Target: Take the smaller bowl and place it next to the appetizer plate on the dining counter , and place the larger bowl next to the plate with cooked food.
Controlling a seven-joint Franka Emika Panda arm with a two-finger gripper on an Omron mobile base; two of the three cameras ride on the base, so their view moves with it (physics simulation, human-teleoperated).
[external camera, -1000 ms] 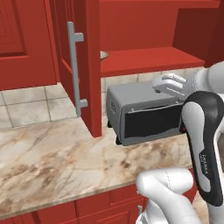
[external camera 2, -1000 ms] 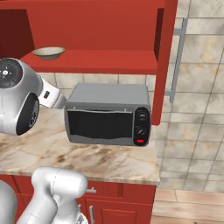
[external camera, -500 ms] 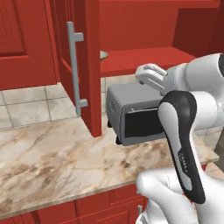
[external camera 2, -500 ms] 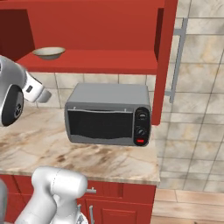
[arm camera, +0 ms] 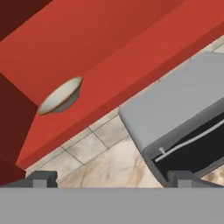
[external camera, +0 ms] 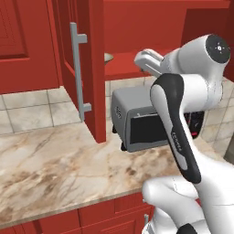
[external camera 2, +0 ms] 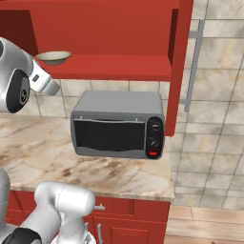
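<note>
Smaller bowl [arm camera: 60, 96]: sits on the red shelf [arm camera: 131, 57], above the toaster oven [external camera 2: 119, 125].
End effector [arm camera: 111, 178]: fingers spread apart, empty.

Grey toaster oven [external camera 2: 117, 125] — on marble counter [external camera: 50, 169].

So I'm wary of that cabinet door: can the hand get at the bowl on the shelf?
Probably yes: the door hangs open and nothing stands before the bowl.

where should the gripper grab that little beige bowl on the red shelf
Probably by its rim: the smaller bowl is wide, shallow and upright on the open cabinet shelf, so pinch the front edge, coming in from the open front above the toaster oven.
</note>
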